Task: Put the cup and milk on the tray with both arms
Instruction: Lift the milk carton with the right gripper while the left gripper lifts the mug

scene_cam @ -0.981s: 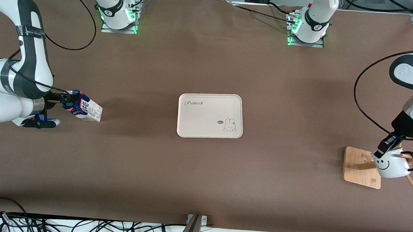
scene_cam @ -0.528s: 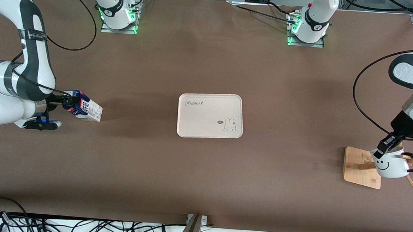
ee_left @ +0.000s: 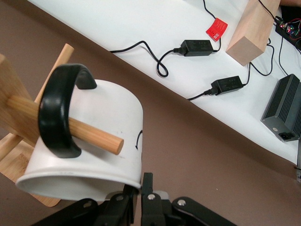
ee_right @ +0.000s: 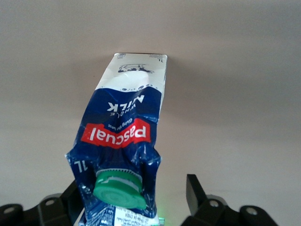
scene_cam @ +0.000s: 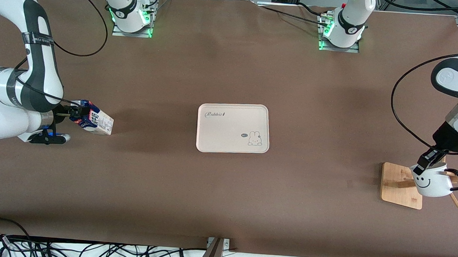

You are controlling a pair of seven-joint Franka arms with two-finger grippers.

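Observation:
The cream tray [scene_cam: 228,142] lies at the table's middle. The milk [scene_cam: 95,120] stands upright toward the right arm's end, green cap toward my right gripper [scene_cam: 74,112]. In the right wrist view the carton's [ee_right: 127,125] capped top sits between the open fingers of my right gripper [ee_right: 133,184], one finger apart from it. The cup [scene_cam: 431,185] hangs by its black handle on a peg of the wooden stand [scene_cam: 396,184] toward the left arm's end. My left gripper [scene_cam: 426,164] is shut on the cup's [ee_left: 94,141] rim, one finger inside and one outside, as the left wrist view [ee_left: 142,182] shows.
The stand's peg [ee_left: 91,134] runs through the cup's handle. The arm bases [scene_cam: 131,15] [scene_cam: 342,30] stand along the table's edge farthest from the front camera. Cables [scene_cam: 69,249] lie past the nearest edge. Power adapters [ee_left: 225,84] and a wooden block [ee_left: 249,28] lie off the table.
The cup, held by my left gripper, has shifted slightly along the peg away from the stand's post. My right arm has shifted slightly; the milk has not moved.

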